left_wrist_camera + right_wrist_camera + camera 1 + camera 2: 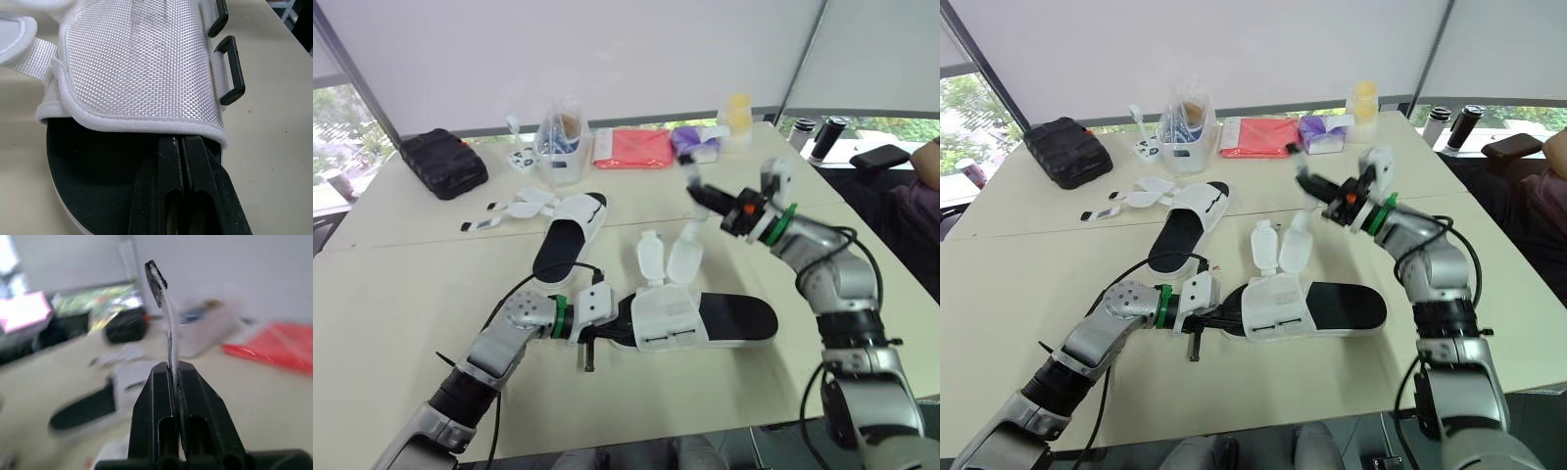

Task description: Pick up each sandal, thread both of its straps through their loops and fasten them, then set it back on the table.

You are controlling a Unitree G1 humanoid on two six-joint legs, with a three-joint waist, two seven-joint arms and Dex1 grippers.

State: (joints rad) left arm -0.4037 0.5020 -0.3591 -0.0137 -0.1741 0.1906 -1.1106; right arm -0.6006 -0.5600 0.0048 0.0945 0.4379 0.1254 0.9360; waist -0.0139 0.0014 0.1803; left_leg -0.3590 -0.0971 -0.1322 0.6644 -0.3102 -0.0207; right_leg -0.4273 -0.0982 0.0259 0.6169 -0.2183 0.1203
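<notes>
- White strap [167,318] tip pinched in shut R jaws, held up, not threaded yet.
- L jaws shut on near sandal [734,318] at flap.
- Far sandal [563,245] undone, straps loose.

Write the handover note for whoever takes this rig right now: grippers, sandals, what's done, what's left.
Left gripper: shut, tips tucked under the white upper of the near sandal, which lies on the table.
Right gripper: shut on a strap, raised above the table, with the strap's black tip sticking up past the fingers.
Far sandal: on the table, straps spread open.
Done: nothing fastened; the near sandal's loops look empty.
Left: thread and fasten both straps on each sandal, then set each down.
</notes>
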